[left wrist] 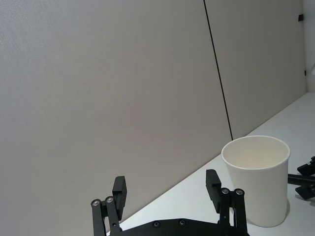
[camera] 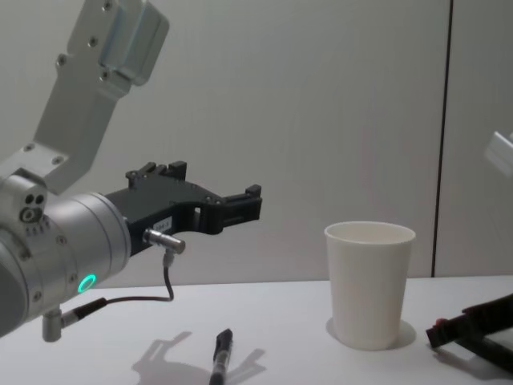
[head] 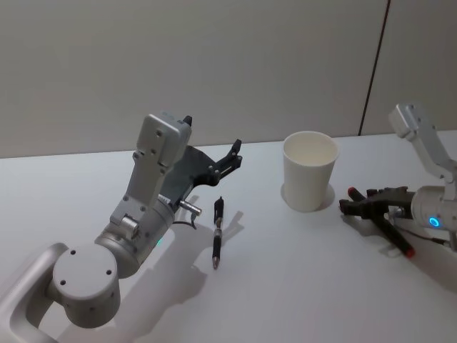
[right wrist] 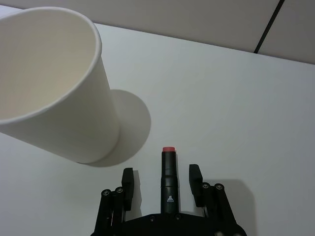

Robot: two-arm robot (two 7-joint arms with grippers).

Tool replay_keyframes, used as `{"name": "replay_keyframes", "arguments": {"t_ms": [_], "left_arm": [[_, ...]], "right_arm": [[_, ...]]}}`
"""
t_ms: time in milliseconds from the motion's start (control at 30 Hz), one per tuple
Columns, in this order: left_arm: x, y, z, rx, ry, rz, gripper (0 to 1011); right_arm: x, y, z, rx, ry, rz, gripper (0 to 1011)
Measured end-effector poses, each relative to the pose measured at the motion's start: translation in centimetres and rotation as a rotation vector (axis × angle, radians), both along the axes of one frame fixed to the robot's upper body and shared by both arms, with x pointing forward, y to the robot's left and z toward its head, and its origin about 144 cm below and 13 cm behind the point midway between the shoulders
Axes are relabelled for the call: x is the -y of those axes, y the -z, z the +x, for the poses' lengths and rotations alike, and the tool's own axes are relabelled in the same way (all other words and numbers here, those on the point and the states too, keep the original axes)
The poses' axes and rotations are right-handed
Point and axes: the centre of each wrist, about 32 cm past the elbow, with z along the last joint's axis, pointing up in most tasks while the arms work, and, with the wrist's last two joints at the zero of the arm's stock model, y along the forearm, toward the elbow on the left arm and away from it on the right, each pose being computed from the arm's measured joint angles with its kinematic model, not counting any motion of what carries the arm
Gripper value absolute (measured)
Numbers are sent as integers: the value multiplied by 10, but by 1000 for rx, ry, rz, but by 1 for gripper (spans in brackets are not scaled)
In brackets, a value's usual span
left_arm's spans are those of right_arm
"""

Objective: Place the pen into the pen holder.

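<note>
The pen holder (head: 310,171), a plain white paper cup, stands upright on the white table; it is also in the chest view (camera: 369,285). A black pen (head: 217,234) lies flat on the table left of it, below my raised left gripper (head: 212,136), which is open and holds nothing. To the right of the cup my right gripper (head: 355,202) rests low at the table. It is open, and a second black pen with a red end (right wrist: 168,177) lies between its fingers (right wrist: 128,179) with a gap on each side.
A grey wall with a dark vertical seam (head: 373,68) stands behind the table (head: 285,286). The table front between the two arms is bare. The left arm's base (head: 82,282) fills the near left corner.
</note>
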Motion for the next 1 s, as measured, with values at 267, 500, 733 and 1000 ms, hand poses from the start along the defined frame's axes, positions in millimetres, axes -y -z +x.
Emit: {"name": "replay_keyframes", "arguments": {"t_ms": [267, 500, 733, 1000], "left_arm": [[0, 0, 0, 0, 0, 0, 1001], [0, 0, 0, 0, 0, 0, 1001], [0, 0, 0, 0, 0, 0, 1001], [0, 0, 0, 0, 0, 0, 1001]], "right_arm": [[0, 0, 0, -1, -2, -1, 644], [-1, 1, 0, -2, -2, -1, 597], [-1, 1, 0, -3, -3, 0, 548], [-1, 1, 0, -3, -4, 0, 499]]}}
